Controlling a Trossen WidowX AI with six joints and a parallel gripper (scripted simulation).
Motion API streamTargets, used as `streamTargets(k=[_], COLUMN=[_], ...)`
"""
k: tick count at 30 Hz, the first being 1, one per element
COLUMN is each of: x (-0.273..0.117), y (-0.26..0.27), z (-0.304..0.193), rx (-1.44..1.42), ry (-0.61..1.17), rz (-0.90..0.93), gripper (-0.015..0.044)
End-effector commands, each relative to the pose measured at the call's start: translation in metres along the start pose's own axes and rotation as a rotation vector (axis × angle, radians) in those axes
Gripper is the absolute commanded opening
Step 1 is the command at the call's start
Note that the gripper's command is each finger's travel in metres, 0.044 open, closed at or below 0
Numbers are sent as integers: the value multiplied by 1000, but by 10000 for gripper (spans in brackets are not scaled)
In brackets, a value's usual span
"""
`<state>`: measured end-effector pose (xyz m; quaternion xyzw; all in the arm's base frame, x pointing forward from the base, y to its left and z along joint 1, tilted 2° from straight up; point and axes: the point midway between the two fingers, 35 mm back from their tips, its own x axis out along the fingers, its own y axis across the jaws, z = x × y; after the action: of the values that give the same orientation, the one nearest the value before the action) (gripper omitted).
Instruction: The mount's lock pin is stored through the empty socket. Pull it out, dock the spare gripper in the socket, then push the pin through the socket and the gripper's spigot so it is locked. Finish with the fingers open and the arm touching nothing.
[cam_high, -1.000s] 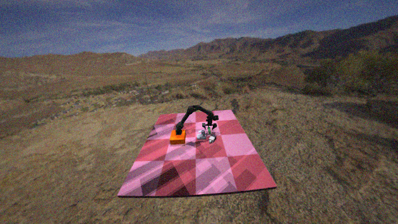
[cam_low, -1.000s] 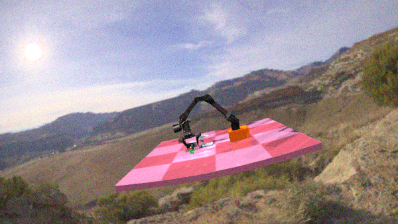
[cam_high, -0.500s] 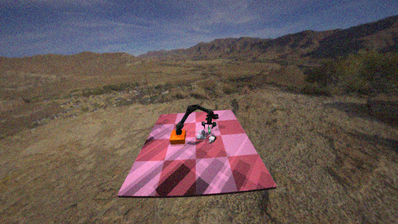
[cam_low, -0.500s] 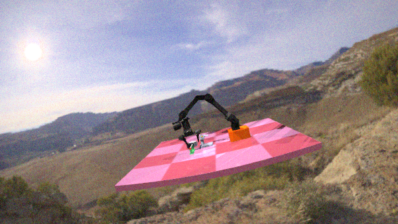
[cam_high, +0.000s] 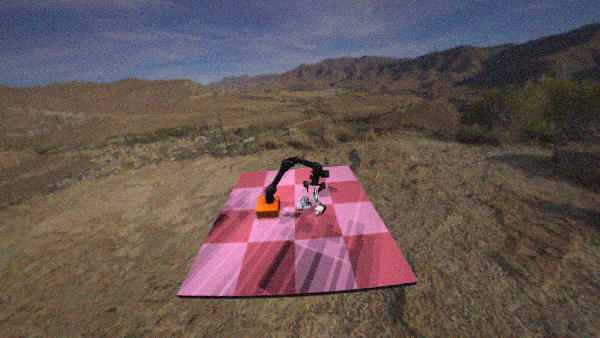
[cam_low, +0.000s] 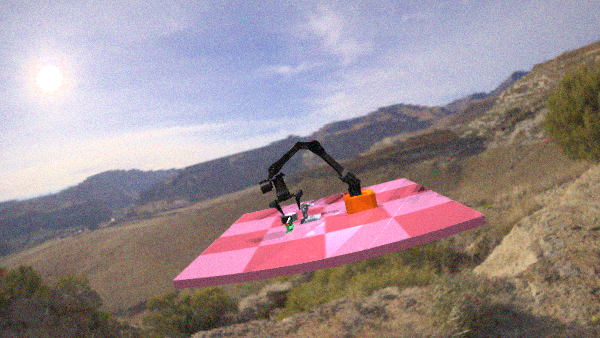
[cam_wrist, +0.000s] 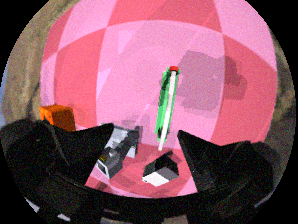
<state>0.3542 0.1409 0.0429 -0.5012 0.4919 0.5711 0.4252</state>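
Observation:
My gripper (cam_high: 314, 189) (cam_low: 291, 210) (cam_wrist: 146, 130) is open and empty, above the table objects. The white lock pin (cam_wrist: 170, 100) with a red end lies along a green-and-black holder (cam_high: 316, 196) (cam_low: 289, 228) (cam_wrist: 162, 106), beyond the fingertips in the wrist view; its plain end sticks out toward the bottom. A grey piece on a light base plate, which looks like the mount (cam_high: 303, 204) (cam_low: 313, 218) (cam_wrist: 114, 161), stands left of the pin, partly behind the left finger. A white-and-dark block (cam_high: 320, 210) (cam_wrist: 156, 178), possibly the spare gripper, lies right of it, apart from the pin. The socket's inside cannot be made out.
The orange base block (cam_high: 268, 207) (cam_low: 361, 202) (cam_wrist: 59, 117) carries the arm at one side of the checkered table (cam_high: 215, 280) (cam_low: 215, 260). The arm arches over from it. Shadows fall across the tabletop beside the green holder.

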Motion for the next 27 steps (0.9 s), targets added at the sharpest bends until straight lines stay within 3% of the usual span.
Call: streamTargets(k=[1,17,27], x=[-10,-26,-82], y=[1,10,20], z=[0,0,2], rx=[0,0,0], ry=[-1,7,6], rz=[-3,32,31], gripper=[440,440,440])
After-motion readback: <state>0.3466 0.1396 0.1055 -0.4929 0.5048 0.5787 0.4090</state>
